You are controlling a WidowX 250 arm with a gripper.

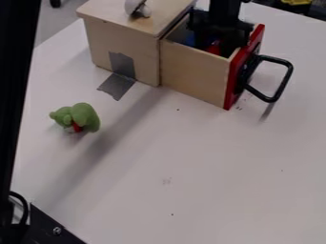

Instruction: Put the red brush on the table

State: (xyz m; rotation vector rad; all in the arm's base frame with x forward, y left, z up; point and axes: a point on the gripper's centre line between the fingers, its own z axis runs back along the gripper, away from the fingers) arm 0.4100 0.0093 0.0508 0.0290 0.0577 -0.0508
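The gripper [219, 35] hangs down into the open wooden drawer [194, 66] at the top right, its lower part inside the drawer. Something red, perhaps the red brush [215, 48], shows in the drawer right under the gripper. Most of it is hidden by the drawer's wall and the gripper, so contact between the two cannot be made out. The white table [191, 157] stretches below and around the drawer.
A wooden box [121, 43] holds the pulled-out drawer, whose red front has a black handle [286, 78]. A white and dark object [137, 8] sits on the box. A green plush toy [79, 116] lies at left. Black equipment edges the left side.
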